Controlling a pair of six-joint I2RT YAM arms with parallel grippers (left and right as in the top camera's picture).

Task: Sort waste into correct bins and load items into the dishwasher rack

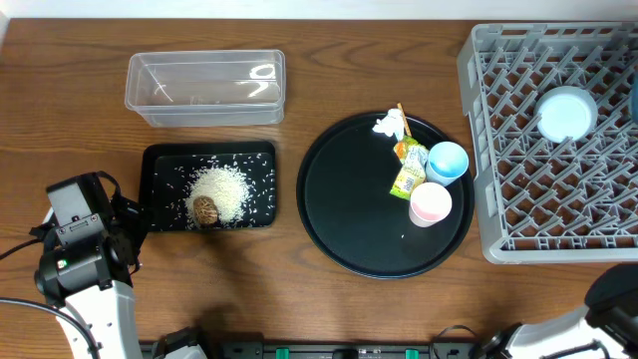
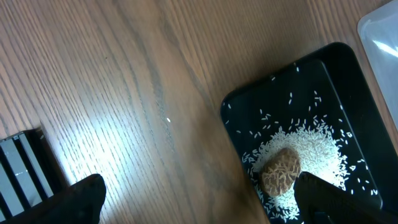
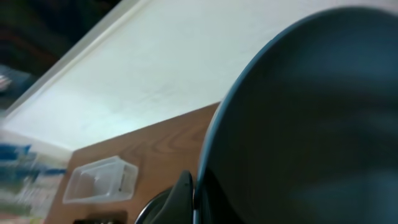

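My left gripper (image 2: 202, 208) is open above bare wood, its right fingertip (image 2: 323, 198) beside the brown food lump (image 2: 280, 172). The lump lies on white rice (image 1: 221, 186) in the shallow black bin (image 1: 158, 160). The clear bin (image 1: 204, 88) stands behind it. My right gripper (image 3: 195, 200) is shut on the rim of the dark blue plate (image 3: 311, 124), which fills its view. On the round black tray (image 1: 344, 209) lie a tissue (image 1: 389, 125), a chopstick (image 1: 402, 112), a printed wrapper (image 1: 408, 172), a light blue cup (image 1: 447, 162) and a pink cup (image 1: 431, 203). A white bowl (image 1: 566, 113) sits in the grey rack (image 1: 478, 150).
My left arm (image 1: 85, 249) stands at the front left of the wooden table, just left of the black bin. Part of my right arm (image 1: 610, 299) shows at the front right corner, below the rack.
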